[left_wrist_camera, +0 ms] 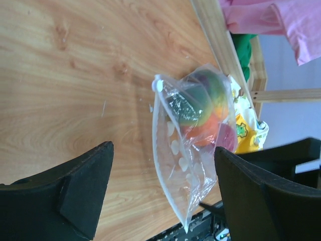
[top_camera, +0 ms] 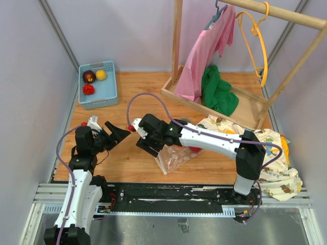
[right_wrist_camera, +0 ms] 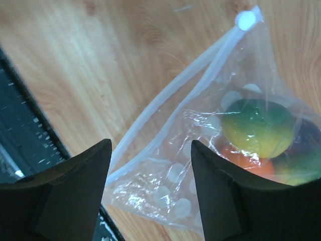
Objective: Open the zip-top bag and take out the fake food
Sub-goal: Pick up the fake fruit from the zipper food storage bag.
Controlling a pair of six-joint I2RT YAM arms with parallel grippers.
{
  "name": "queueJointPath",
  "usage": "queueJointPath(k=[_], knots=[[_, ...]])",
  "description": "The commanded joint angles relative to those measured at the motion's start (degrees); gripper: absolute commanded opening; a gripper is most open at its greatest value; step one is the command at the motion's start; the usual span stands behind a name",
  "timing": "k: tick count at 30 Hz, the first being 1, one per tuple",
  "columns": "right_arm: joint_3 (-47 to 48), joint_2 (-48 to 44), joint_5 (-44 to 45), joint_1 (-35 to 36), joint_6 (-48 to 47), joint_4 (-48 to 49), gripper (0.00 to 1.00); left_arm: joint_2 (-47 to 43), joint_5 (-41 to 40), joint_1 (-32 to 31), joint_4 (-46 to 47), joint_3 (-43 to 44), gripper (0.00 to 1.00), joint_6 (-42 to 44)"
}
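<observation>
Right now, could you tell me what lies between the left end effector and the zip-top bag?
Only bare table, seen in the left wrist view; from above, the right end effector hangs over the edge of the zip-top bag.

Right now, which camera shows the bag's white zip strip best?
Right wrist: the zip strip runs clear across the frame. Left wrist shows it smaller, along the edge of the bag. Top view: too small to tell.
</observation>
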Motion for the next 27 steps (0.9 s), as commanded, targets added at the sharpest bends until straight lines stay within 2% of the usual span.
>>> queueJointPath(k=[1,7,12,20,27], knots=[[3.13,4.05,11.67,1.56,5.55,0.08,0.66,-2.42,1.40,-0.14,-2.36,-2.17,0.84,-1.34],[3.58,7.46,14.89,2.45,6.31,-0.48,0.65,-7.15,3.59,-0.14,-1.14,-5.63,0.83,-4.36],[4.72,9.66,16.65,2.75,6.81,-1.20,0.61,-8.39,8.55,-0.14,5.18,-9.74,0.73,-9.31],[5.20,10.75,18.04,2.79,7.45,-1.69,0.41,-7.37,12.84,-0.59,14.09,-14.18,0.52,-14.10],[5.15,10.75,19.02,2.79,8.02,-1.90,0.21,-3.24,11.79,-4.43,21.42,-16.00,0.49,-16.44]])
